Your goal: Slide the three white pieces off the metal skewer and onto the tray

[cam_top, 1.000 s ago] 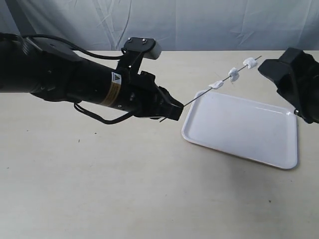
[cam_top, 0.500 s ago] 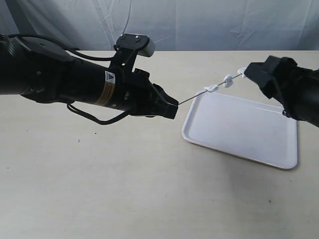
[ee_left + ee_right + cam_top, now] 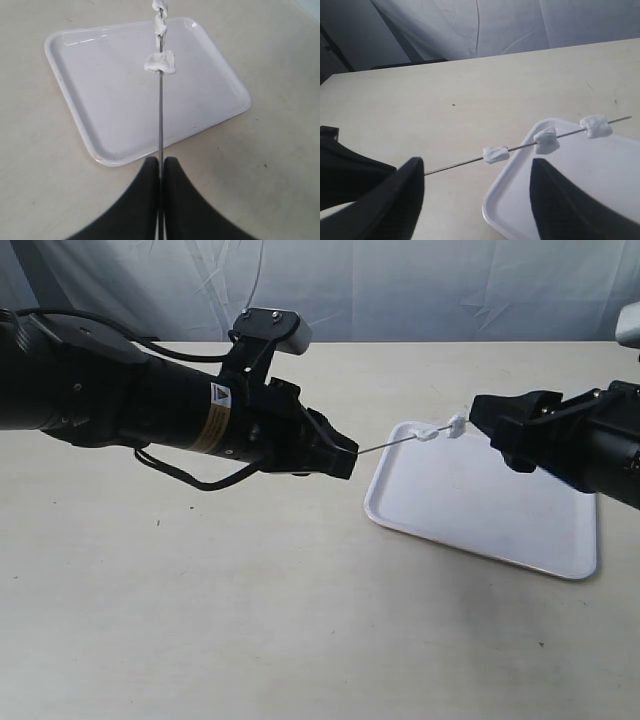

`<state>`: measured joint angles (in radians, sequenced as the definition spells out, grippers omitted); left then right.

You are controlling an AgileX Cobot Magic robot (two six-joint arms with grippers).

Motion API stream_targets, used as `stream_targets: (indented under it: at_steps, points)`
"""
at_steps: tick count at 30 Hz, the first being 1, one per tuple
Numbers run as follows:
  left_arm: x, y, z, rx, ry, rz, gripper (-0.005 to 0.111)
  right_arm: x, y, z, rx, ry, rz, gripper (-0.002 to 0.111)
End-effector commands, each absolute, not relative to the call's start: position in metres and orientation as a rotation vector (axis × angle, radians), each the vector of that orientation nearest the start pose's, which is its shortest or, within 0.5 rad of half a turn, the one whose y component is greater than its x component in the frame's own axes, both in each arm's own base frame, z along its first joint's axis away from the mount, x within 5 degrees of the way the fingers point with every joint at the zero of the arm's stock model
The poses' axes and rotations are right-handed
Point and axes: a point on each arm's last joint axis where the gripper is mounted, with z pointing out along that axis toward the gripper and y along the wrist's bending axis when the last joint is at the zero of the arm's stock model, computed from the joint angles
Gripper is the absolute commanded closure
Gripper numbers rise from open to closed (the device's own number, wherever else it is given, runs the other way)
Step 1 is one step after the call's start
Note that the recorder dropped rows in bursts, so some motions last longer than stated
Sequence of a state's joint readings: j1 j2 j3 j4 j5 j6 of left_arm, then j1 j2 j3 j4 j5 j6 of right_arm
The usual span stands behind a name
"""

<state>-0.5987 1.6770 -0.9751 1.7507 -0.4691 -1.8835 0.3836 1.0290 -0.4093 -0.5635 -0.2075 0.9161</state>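
matte beige worktop [image 3: 250, 600], plain, with a few dark specks scattered about. behind it, along the far edge, a wrinkled pale grey-blue cloth backdrop [image 3: 420, 285] closing off the room, darker and shadowed at one side in the right wrist view. lying flat on the right half of the worktop, at an angle to its edges, the white tray [image 3: 520, 540], glossy, round-cornered and low-rimmed.

left end effector [image 3: 345, 455] clamped shut on one end of the metal skewer [image 3: 385, 445], fingers pressed together with the thin rod pinched between them. skewer held in the air, reaching out over a corner of the tray. threaded along its far part, the three white pieces [image 3: 496, 154], spaced apart on the rod. only two clear in the exterior view, the third hidden by the right arm.

right end effector [image 3: 477, 170] spread wide at the skewer's free end, gripping nothing, the rod running crosswise beyond its dark fingertips. contact with the pieces not discernible.
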Motion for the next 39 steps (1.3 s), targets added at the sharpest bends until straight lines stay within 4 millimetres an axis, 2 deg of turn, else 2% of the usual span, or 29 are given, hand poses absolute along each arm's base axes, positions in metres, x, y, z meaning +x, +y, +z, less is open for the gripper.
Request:
stream_targets:
  at_steps: [1, 13, 19, 20, 23, 26, 30, 33, 38, 39]
  points:
    - [0.264, -0.228, 0.222, 0.803, 2.199, -0.893, 0.107, 0.181, 0.084, 0.244, -0.114, 1.965, 0.595, 0.05]
    - [0.264, -0.228, 0.222, 0.804, 2.195, -0.883, 0.107, 0.181, 0.084, 0.244, -0.111, 1.962, 0.6, 0.05]
    - [0.264, -0.228, 0.222, 0.825, 2.187, -0.887, 0.107, 0.182, 0.088, 0.251, -0.13, 1.898, 0.654, 0.05]
    - [0.264, -0.228, 0.222, 0.825, 2.187, -0.887, 0.107, 0.183, 0.089, 0.257, -0.094, 1.855, 0.711, 0.05]
    - [0.264, -0.228, 0.222, 0.823, 2.186, -0.882, 0.107, 0.186, 0.088, 0.264, 0.164, 1.796, 0.895, 0.05]
    - [0.265, -0.228, 0.222, 0.818, 2.186, -0.876, 0.107, 0.188, 0.084, 0.266, 0.365, 1.764, 0.992, 0.05]
    - [0.265, -0.228, 0.222, 0.807, 2.188, -0.882, 0.107, 0.188, 0.082, 0.261, 0.389, 1.811, 0.963, 0.05]
    - [0.265, -0.228, 0.223, 0.799, 2.188, -0.887, 0.107, 0.188, 0.079, 0.254, 0.486, 1.882, 0.931, 0.05]
    - [0.264, -0.229, 0.223, 0.805, 2.188, -0.892, 0.107, 0.188, 0.078, 0.254, 0.514, 1.876, 0.941, 0.05]
    - [0.264, -0.229, 0.223, 0.805, 2.188, -0.892, 0.107, 0.188, 0.077, 0.254, 0.571, 1.864, 0.961, 0.05]
